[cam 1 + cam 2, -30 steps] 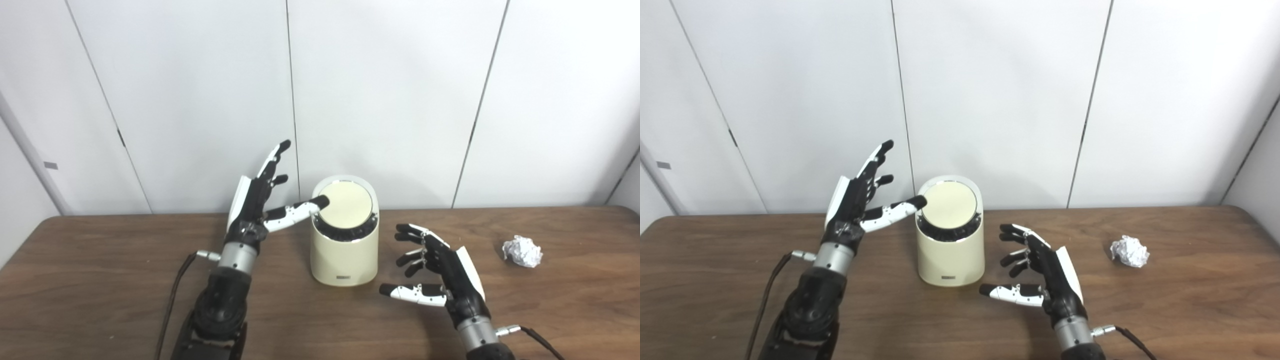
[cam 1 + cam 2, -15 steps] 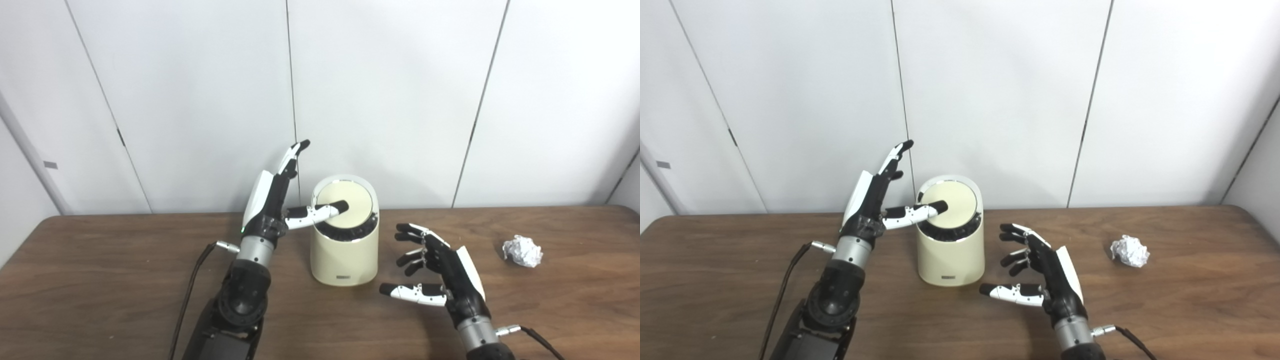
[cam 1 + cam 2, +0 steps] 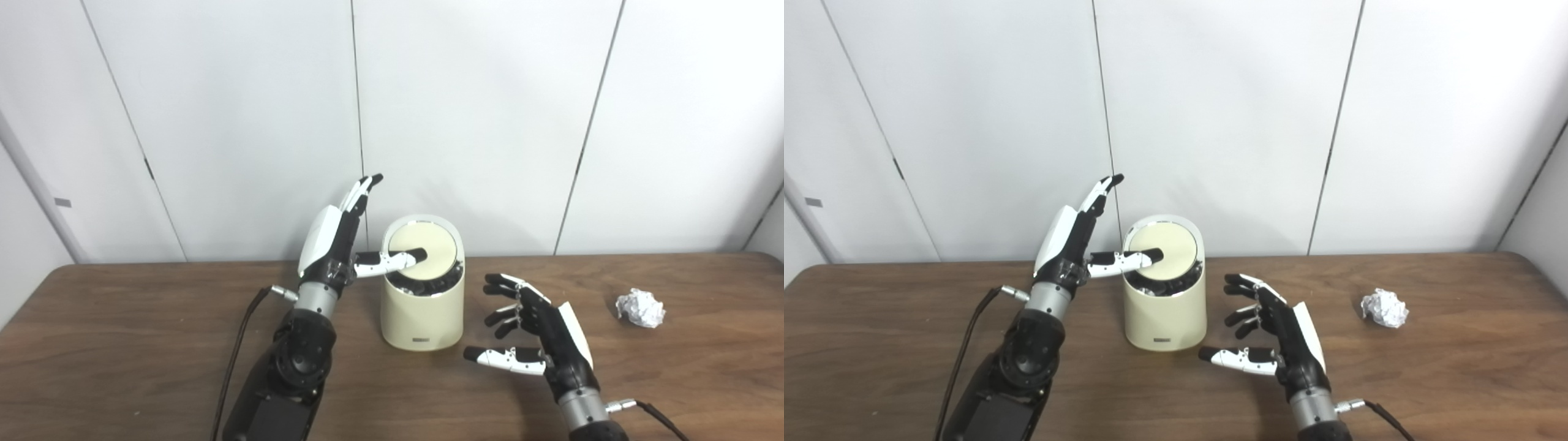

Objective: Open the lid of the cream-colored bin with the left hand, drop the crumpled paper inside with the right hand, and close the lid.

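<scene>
A cream-colored bin (image 3: 421, 312) stands on the table near the back wall. Its round lid (image 3: 432, 247) is tilted, with a dark gap showing below its front edge. My left hand (image 3: 335, 242) is open beside the bin's left side, fingers stretched upward, and its thumb (image 3: 392, 261) lies across the lid. My right hand (image 3: 536, 327) is open and empty, low over the table to the right of the bin. The crumpled paper (image 3: 640, 307) lies on the table far to the right, apart from both hands.
The wooden table (image 3: 122, 343) runs the full width of the view. A white panelled wall (image 3: 478, 122) stands close behind the bin. A black cable (image 3: 236, 355) trails from my left wrist.
My left hand has moved right toward the bin and its thumb has slid from the lid's left edge onto the lid. The lid's front gap looks about the same. My right hand and the paper have stayed put.
</scene>
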